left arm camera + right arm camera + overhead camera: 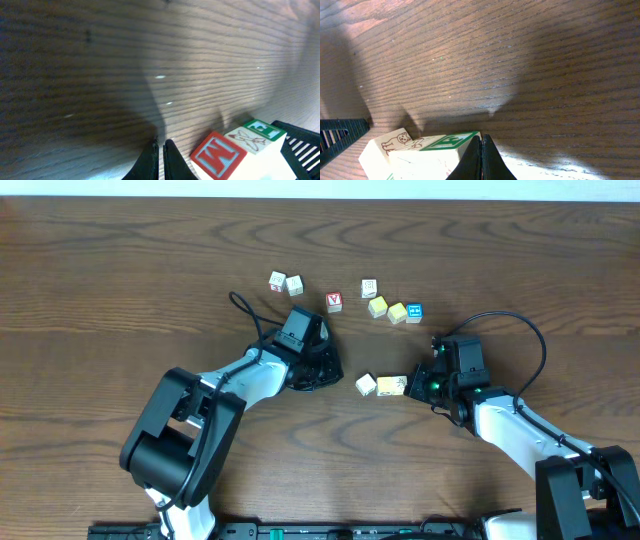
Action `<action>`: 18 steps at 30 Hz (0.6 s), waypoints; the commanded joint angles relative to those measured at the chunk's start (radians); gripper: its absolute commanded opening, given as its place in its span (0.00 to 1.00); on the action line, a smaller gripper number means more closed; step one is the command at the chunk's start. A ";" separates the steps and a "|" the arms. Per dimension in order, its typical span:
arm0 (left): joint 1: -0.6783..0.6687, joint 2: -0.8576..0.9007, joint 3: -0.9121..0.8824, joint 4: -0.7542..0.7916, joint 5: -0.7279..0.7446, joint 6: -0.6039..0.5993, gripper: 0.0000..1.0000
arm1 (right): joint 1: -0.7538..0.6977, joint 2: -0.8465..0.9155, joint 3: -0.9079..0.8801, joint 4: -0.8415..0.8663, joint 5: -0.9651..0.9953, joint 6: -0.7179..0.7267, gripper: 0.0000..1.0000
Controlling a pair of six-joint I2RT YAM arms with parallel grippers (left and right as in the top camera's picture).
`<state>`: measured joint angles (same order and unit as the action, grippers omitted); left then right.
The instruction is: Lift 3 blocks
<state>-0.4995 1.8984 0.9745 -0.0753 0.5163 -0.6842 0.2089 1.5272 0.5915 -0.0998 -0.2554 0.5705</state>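
On the counter [100, 260], left pincer [161, 144] and right pincer [481, 142], each pressed together and empty, are set either side of the white block [366, 385] and cream block [392, 385], presumably to squeeze them; a yellow block [397, 313] is seen farther back.

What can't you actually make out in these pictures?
- Overhead: marks on the far row of blocks are too small to read.
- Left wrist: the red-lettered block is cut off by the bottom edge.
- Right wrist: the green-marked block is cut off below too.
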 commanded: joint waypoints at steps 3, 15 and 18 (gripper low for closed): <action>-0.051 0.014 -0.009 0.022 -0.021 -0.005 0.07 | 0.008 0.006 -0.005 0.002 -0.008 0.005 0.01; -0.091 0.015 -0.009 0.029 -0.027 -0.002 0.07 | 0.008 0.006 -0.005 0.000 -0.008 0.005 0.01; -0.093 0.015 -0.009 0.024 -0.008 -0.002 0.07 | 0.008 0.006 -0.005 0.000 -0.008 0.005 0.01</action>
<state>-0.5919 1.8992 0.9745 -0.0460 0.4824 -0.6842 0.2089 1.5272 0.5915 -0.0998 -0.2554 0.5705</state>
